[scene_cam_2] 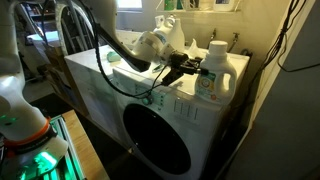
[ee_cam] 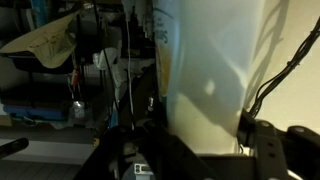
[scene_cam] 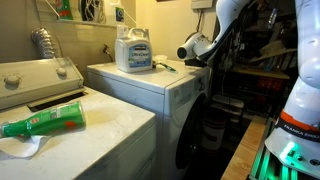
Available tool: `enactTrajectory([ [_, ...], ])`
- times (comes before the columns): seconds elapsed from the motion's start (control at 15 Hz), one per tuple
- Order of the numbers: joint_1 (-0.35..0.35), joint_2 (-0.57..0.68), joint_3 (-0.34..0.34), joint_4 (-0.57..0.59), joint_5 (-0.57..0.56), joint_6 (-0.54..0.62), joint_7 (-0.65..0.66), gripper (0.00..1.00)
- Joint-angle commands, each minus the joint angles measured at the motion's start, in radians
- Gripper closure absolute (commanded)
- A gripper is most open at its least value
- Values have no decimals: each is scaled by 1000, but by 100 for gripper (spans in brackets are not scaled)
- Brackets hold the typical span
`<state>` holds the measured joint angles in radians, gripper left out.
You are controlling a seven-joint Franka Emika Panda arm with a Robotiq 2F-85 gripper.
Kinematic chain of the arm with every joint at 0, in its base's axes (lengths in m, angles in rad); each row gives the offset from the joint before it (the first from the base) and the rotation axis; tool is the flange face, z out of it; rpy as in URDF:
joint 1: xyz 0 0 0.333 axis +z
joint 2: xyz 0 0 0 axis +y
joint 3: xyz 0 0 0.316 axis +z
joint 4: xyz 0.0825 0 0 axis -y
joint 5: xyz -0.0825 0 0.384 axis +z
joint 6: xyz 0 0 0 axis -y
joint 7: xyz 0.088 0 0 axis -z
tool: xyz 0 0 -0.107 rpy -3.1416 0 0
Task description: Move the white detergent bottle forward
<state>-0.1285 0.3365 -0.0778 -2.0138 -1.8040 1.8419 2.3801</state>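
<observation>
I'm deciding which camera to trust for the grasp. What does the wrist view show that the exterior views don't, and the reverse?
Only the wrist view: a white container wall filling much of the frame close up, dark fingers at the bottom edge, and cluttered shelves on the left.
Only the exterior views: the green bottle lying on the dryer, the big jug seen whole, the washer's round door and the arm.
Shared: the gripper by a white container. The white detergent bottle beside the gripper fills the wrist view.

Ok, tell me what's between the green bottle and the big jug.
Nothing stands there: in an exterior view, only bare dryer top and the washer's edge separate the green bottle from the big jug.
</observation>
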Motion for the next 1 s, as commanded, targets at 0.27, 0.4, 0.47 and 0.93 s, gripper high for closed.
enactTrajectory([
  [0.27, -3, -23, 5, 60, -60, 88, -1, 61],
  [0.4, 1, -27, 6, 80, -97, 125, 16, 61],
  [0.47, 4, -28, 8, 88, -115, 140, 26, 61],
  [0.93, 9, -2, 30, 122, -156, 221, 51, 36],
])
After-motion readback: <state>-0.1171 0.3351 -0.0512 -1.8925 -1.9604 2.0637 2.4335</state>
